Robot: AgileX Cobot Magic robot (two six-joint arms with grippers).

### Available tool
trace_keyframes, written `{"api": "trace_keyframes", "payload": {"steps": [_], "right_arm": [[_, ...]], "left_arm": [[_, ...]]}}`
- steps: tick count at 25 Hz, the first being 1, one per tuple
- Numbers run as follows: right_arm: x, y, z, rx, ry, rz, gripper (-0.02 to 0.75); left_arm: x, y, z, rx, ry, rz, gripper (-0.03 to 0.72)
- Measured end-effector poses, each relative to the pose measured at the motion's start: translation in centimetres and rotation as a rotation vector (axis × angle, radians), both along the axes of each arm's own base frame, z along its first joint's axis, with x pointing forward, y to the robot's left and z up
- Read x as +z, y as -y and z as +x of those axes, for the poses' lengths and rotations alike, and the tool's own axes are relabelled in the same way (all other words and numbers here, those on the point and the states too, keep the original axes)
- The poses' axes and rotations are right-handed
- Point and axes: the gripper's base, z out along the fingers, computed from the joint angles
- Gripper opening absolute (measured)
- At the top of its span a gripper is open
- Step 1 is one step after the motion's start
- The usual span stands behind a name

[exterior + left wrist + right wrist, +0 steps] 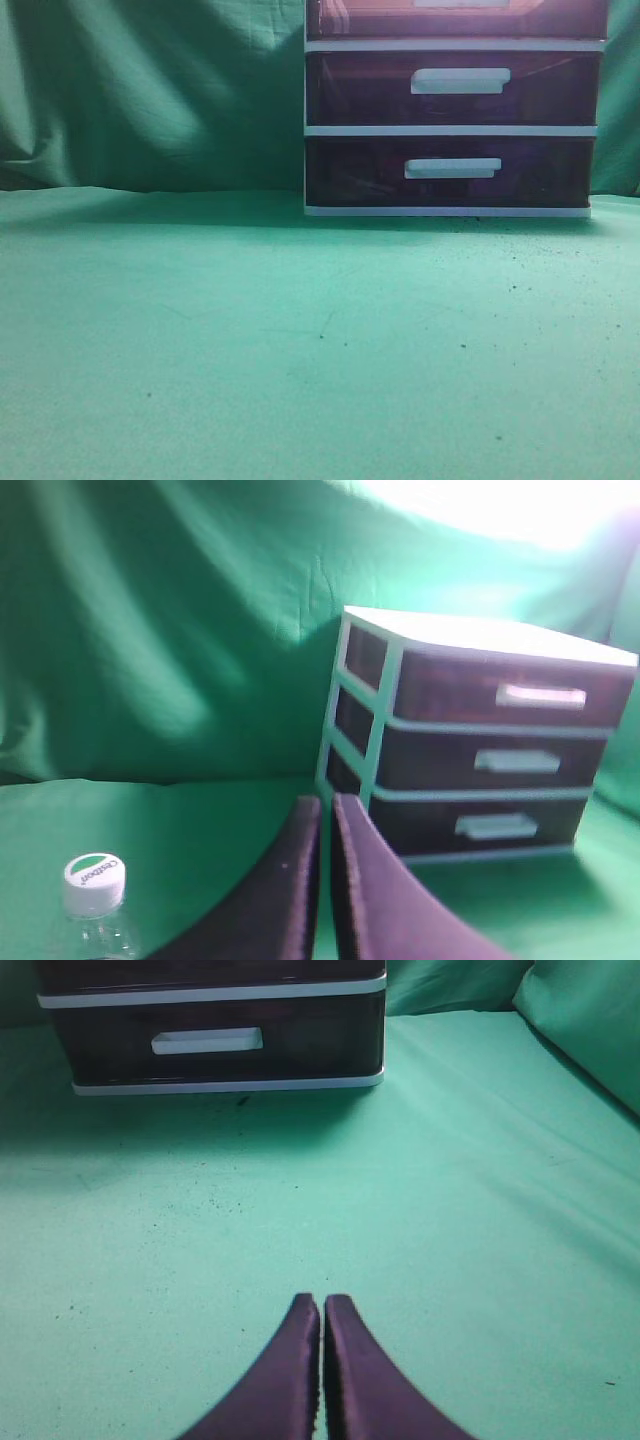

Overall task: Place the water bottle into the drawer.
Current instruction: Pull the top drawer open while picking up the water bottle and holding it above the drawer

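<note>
The white-framed cabinet stands at the back right of the green cloth. Its top drawer, reddish-pink with a white bar handle, is closed and cut off by the frame's top edge; in the left wrist view the drawer also looks closed. The clear water bottle with a white and green cap stands at the lower left of the left wrist view, left of my left gripper. That gripper is shut and empty. My right gripper is shut and empty over bare cloth, well in front of the cabinet.
Two darker purple drawers sit below the top one, both closed. A green cloth backdrop hangs behind. The green table cloth runs from the cabinet to the front edge. Neither arm nor the bottle shows in the exterior view.
</note>
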Motion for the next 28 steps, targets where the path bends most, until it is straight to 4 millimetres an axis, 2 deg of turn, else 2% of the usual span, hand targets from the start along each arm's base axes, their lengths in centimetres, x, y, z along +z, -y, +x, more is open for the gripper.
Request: {"api": "trace_keyframes", "payload": {"steps": [3,5,8,11,13,18,25,28], "right_arm": [[0.0,0.0,0.0,0.0,0.0,0.0,0.0],[0.0,0.0,0.0,0.0,0.0,0.0,0.0],[0.0,0.0,0.0,0.0,0.0,0.0,0.0],[0.0,0.0,0.0,0.0,0.0,0.0,0.0],[0.0,0.0,0.0,0.0,0.0,0.0,0.0],[0.0,0.0,0.0,0.0,0.0,0.0,0.0],[0.0,0.0,0.0,0.0,0.0,0.0,0.0],[0.0,0.0,0.0,0.0,0.0,0.0,0.0]], "left_arm": [[-1.0,0.0,1.2,0.036,-0.123,0.108,0.0],[-1.9,-0.3,2.1,0.094,-0.274,0.16,0.091],[-2.3,-0.6,3.2,0.155,-0.419,0.231,0.276],[-2.2,-0.5,4.4,0.179,-0.471,0.234,0.561],[-2.5,-0.6,5.2,0.214,-0.502,0.22,0.647],[-3.7,-0.9,7.1,0.323,-0.571,0.204,0.644],[-6.2,-0.2,10.3,0.349,-0.641,0.233,0.644],[-6.7,0.0,11.9,0.378,-0.656,0.218,0.644]]}}
